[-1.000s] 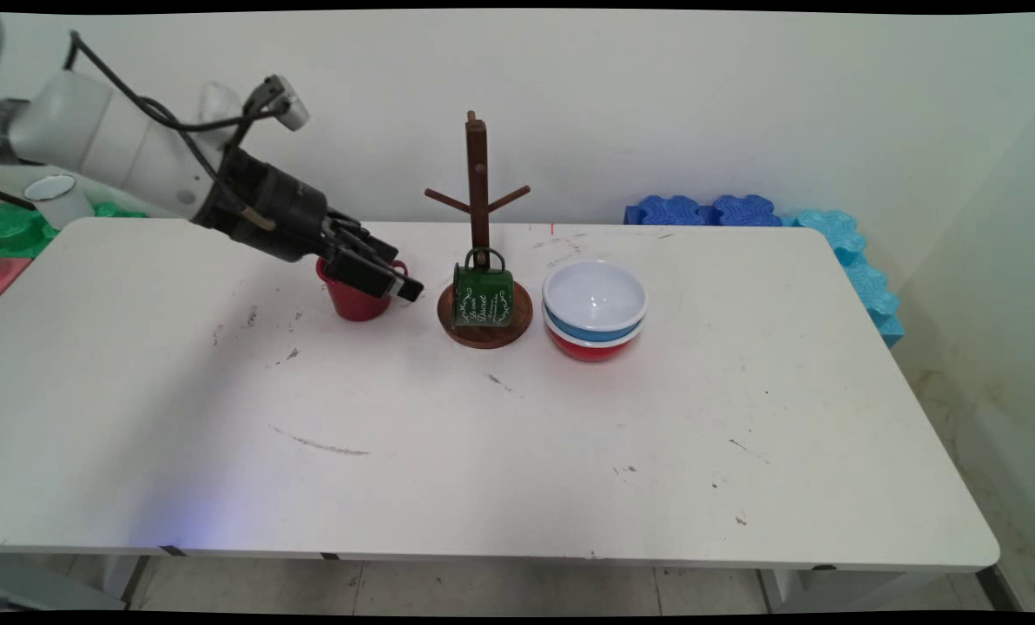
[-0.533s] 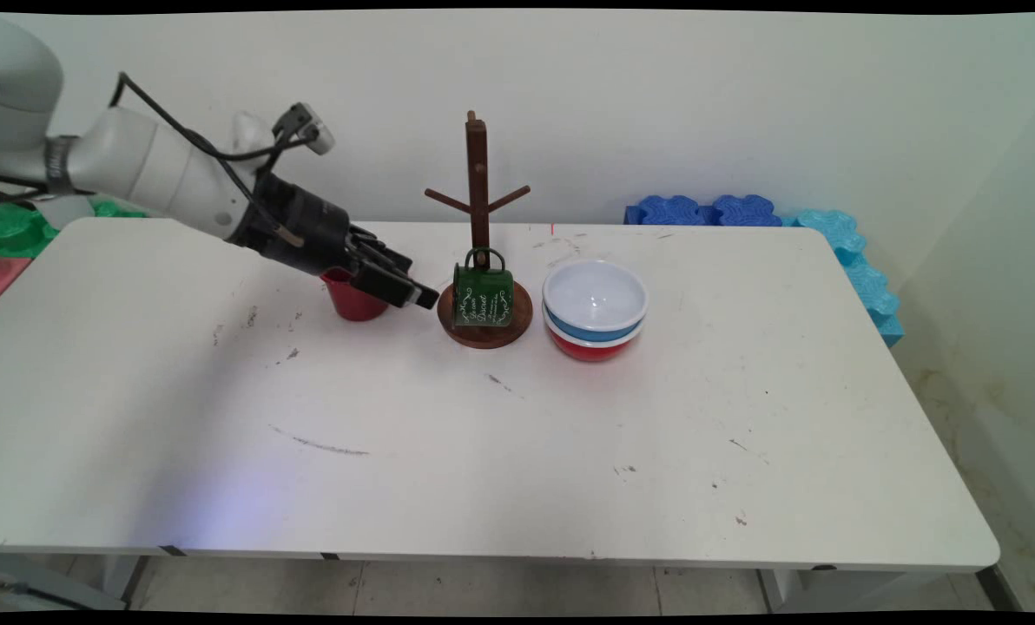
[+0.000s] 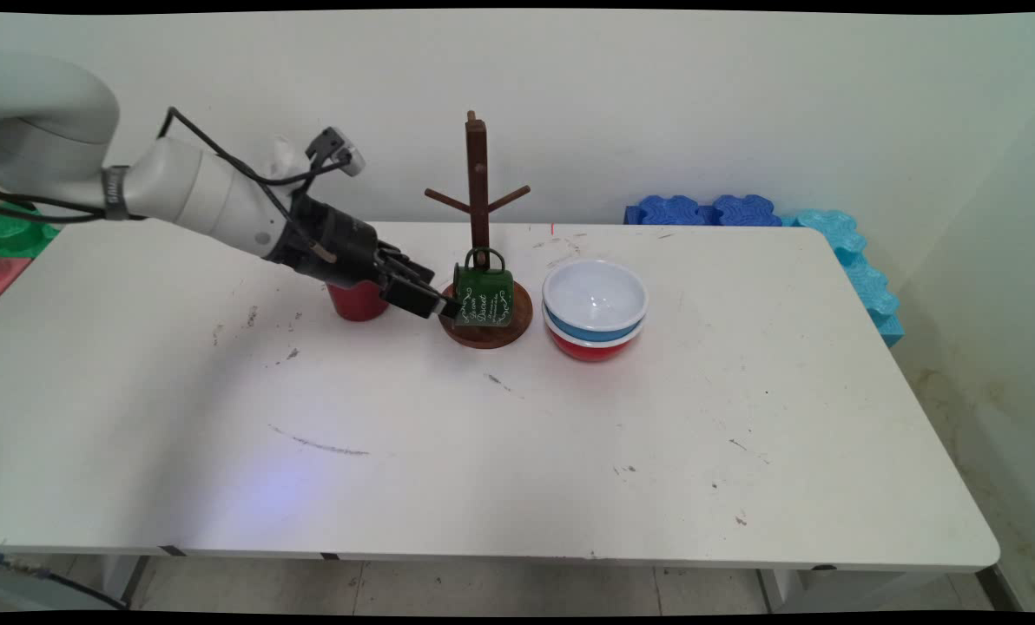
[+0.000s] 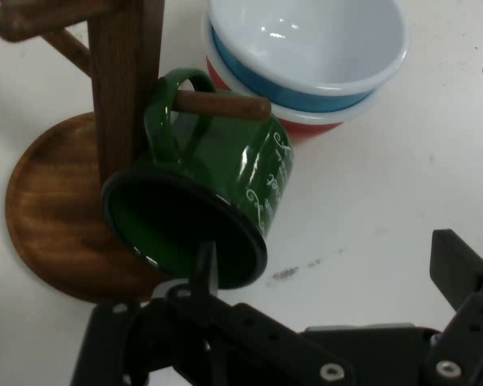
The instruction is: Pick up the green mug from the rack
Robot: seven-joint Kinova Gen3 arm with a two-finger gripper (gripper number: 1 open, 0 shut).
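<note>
A: Beside the wooden mug tree (image 3: 478, 217), what is the pincer (image 3: 442, 303) doing?
B: It reaches in low from the left, tips at the green mug (image 3: 483, 296). From the hand camera one finger (image 4: 460, 269) stands clear on the right and the other seems to sit at the mug's open rim, so it is spread apart and grips nothing.
A: And the mug (image 4: 213, 205)?
B: It hangs by its handle on a low peg of the tree (image 4: 121, 88), tilted, mouth toward the hand, over the round wooden base (image 3: 485, 335).
A: What else is near?
B: A red cup (image 3: 358, 300) sits behind the pincer's wrist. Right of the tree is a stack of bowls (image 3: 594, 308), white-lined blue bowl nested in a red one, on the white tabletop (image 3: 517, 434)
</note>
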